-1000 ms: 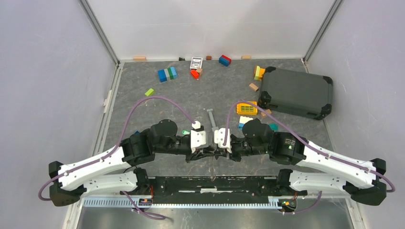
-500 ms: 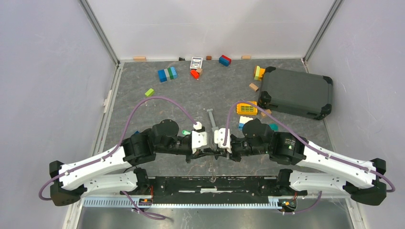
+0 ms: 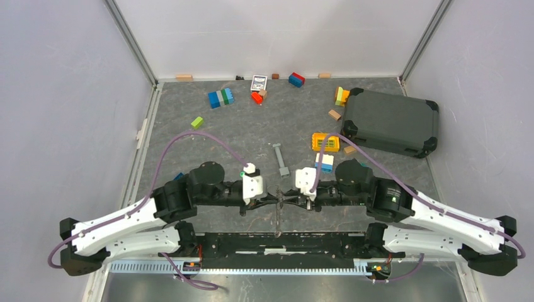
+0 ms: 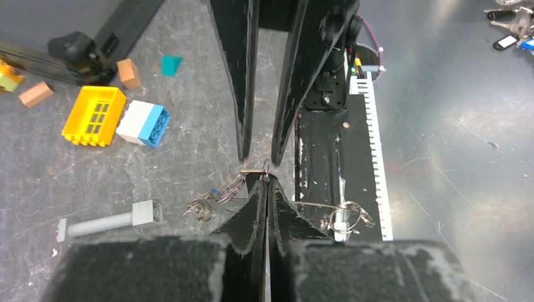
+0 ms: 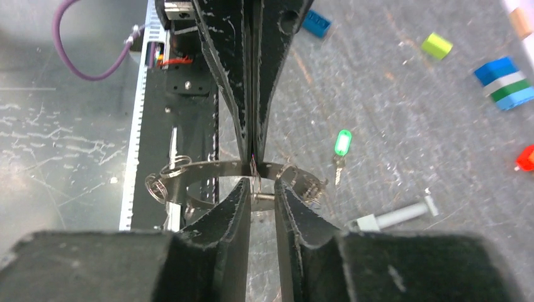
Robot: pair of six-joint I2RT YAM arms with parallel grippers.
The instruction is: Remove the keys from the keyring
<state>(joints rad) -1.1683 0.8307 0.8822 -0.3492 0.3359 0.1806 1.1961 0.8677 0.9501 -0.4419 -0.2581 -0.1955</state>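
Note:
My left gripper (image 3: pixel 272 196) is shut on the thin silver keyring (image 5: pixel 208 167), pinching it at its fingertips (image 4: pixel 267 181). A bunch of small wire rings (image 4: pixel 204 202) hangs from the keyring on one side, and a small wire loop (image 4: pixel 345 217) on the other. My right gripper (image 3: pixel 289 197) faces the left one tip to tip. Its jaws (image 5: pixel 259 187) stand apart on either side of the keyring wire. One key with a green head (image 5: pixel 342 143) lies loose on the table behind the left gripper.
A long grey plastic bar (image 3: pixel 280 160) lies just beyond the grippers. A yellow grid block (image 3: pixel 325 142) and a white-and-blue brick (image 3: pixel 325 162) sit to the right, near a dark case (image 3: pixel 390 121). Loose bricks (image 3: pixel 220 98) lie at the back. The black base rail (image 3: pixel 283 242) is below.
The left jaws have closed on the keyring and the right jaws have opened. Both wrists have drawn slightly apart, left to the left and right to the right.

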